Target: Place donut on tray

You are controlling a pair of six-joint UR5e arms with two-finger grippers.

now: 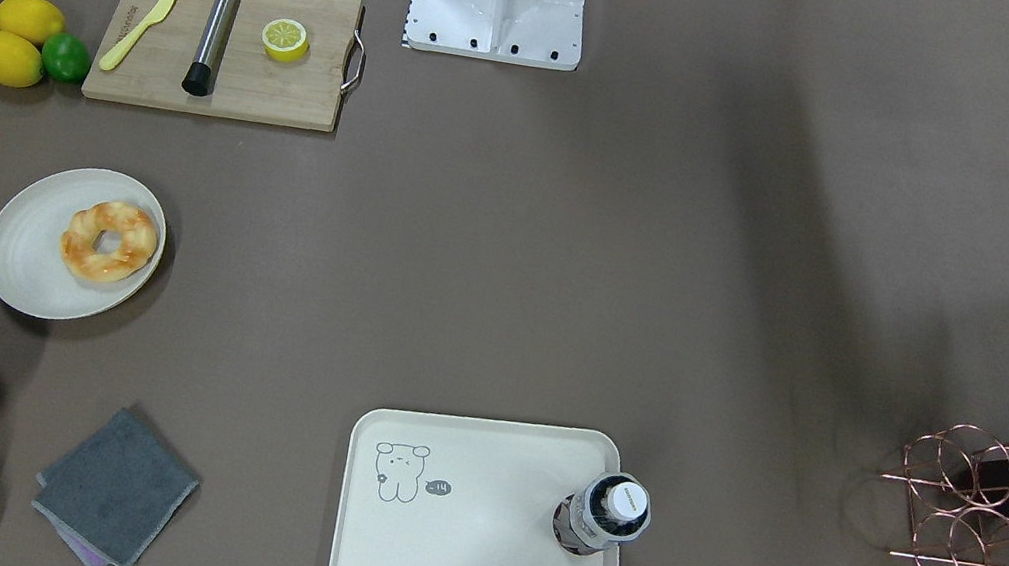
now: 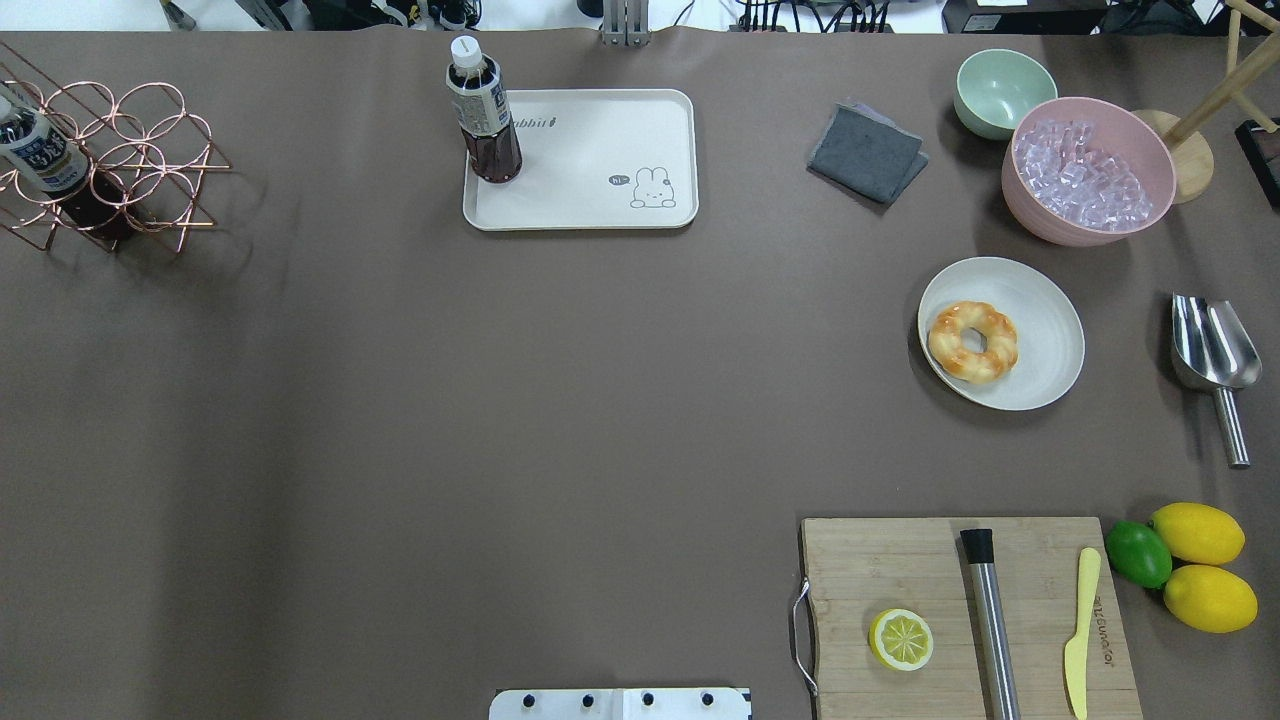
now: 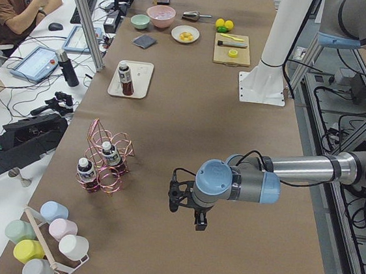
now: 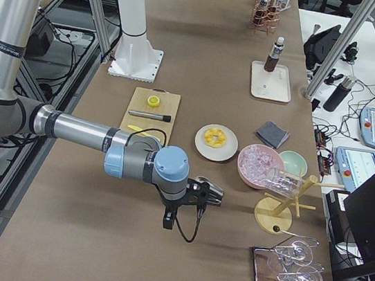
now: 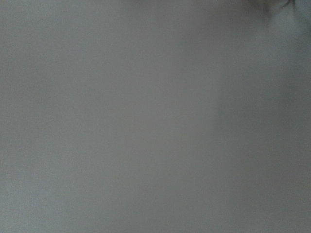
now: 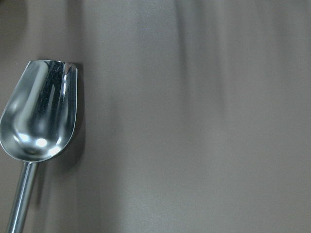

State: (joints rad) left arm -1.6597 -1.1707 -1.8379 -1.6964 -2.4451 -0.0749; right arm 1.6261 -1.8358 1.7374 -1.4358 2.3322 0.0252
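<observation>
The donut, a golden ring with orange-brown patches, lies on a round off-white plate. The cream rabbit tray lies far from it, with a dark drink bottle standing at the middle of one short end. My left gripper shows only in the exterior left view, above bare table and far from both. My right gripper shows only in the exterior right view, near the plate's side of the table. I cannot tell whether either is open or shut.
A steel scoop lies under my right wrist. A pink bowl of ice, a green bowl and a grey cloth lie beyond the plate. A cutting board holds a halved lemon. A copper bottle rack stands far left.
</observation>
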